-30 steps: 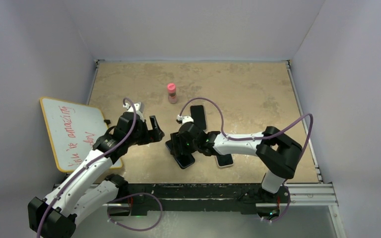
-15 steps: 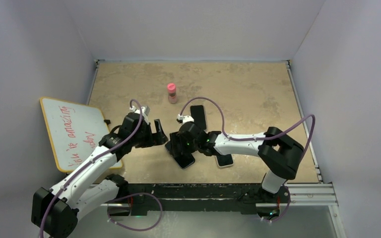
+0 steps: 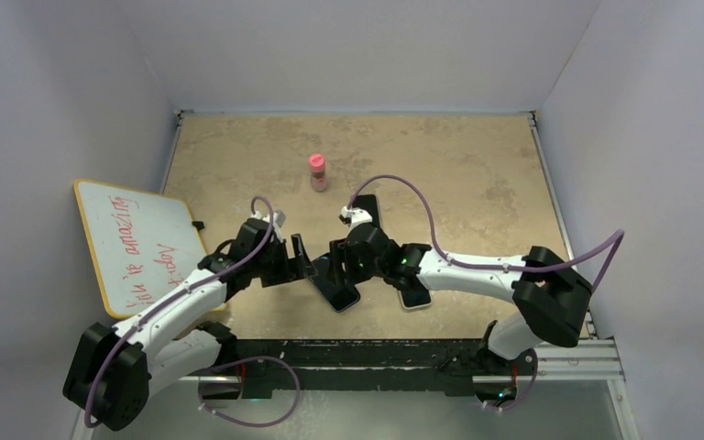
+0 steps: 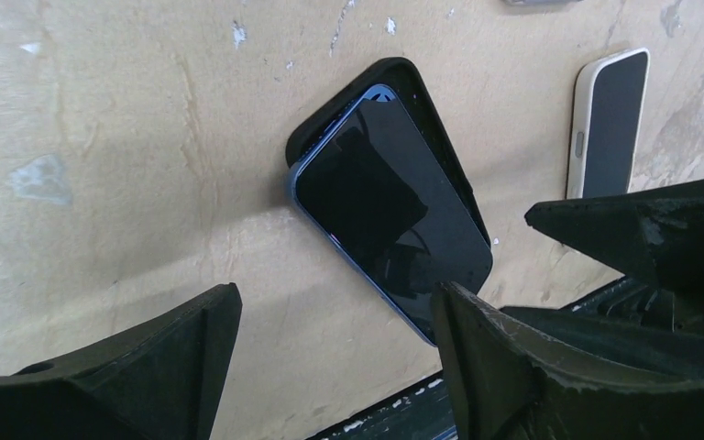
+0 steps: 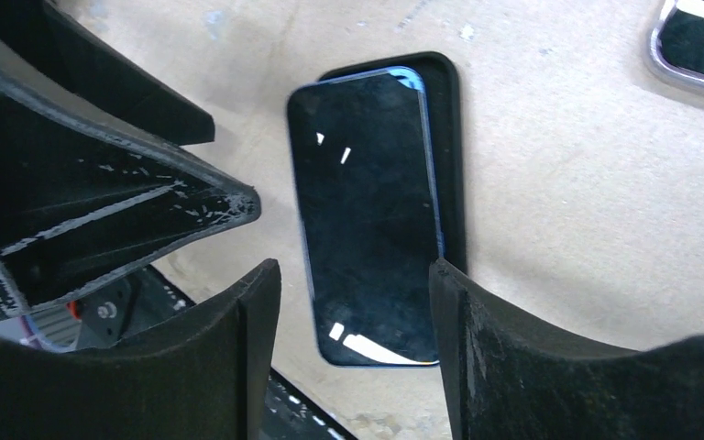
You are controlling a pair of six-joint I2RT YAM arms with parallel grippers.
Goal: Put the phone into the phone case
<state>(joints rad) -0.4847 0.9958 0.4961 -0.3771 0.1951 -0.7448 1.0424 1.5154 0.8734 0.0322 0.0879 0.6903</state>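
The phone (image 4: 390,206), dark with a blue edge, lies face up and askew on the black phone case (image 4: 405,75); its near end sticks out over the case's rim. It is not seated in the case. The right wrist view shows the phone (image 5: 367,211) and the case (image 5: 450,137) likewise. My left gripper (image 4: 335,302) hovers open just left of the phone (image 3: 337,291). Hovering over the right edge of the phone's far half, my right gripper (image 5: 353,275) is open with nothing gripped. In the top view the left gripper (image 3: 302,260) and right gripper (image 3: 336,266) face each other closely.
A white-cased phone (image 3: 414,295) lies right of the case, and another dark phone (image 3: 367,215) lies behind it. A pink bottle (image 3: 317,171) stands further back. A whiteboard (image 3: 137,243) leans at the left. The table's front edge rail (image 3: 376,353) is close below the phone.
My left arm has reached right until its gripper is beside the phone. The right gripper has drawn back slightly to the right. Both sets of jaws have narrowed a little.
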